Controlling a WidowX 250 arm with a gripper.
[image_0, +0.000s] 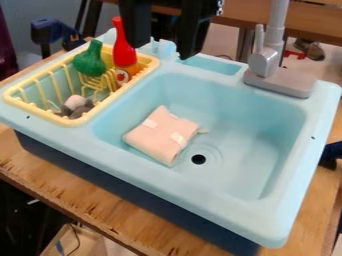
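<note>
Closest to the camera, the pale-blue toy sink (267, 220) turns its front rim outward, above a dark-blue base. Over its far edge hangs the black 2-finger gripper (163, 51), released, its 2 fingers well apart with nothing pinched between them. Just beside it in the view, the red-topped toy bottle (124, 52) stands upright in the yellow dish rack (148, 65), next to the green gourd-shaped toy (89, 62).

For any grip on the bottle, its slim neck looks the best spot: square the fingers to it, stay clear of the green toy, and squeeze gently, since hard plastic may twist. The folded pink cloth (160, 136), with its 2 white tabs, lies in the basin beside the drain hole (198, 159); being soft, it would probably take a pinch at a fold better than a push from above.

Beyond the basin stands the gray faucet (264, 62). Rough-edged plywood (80, 200) forms the tabletop; at lower left, a cardboard box (87, 243) sits below it, and another wooden surface (310, 19) crosses the background.
</note>
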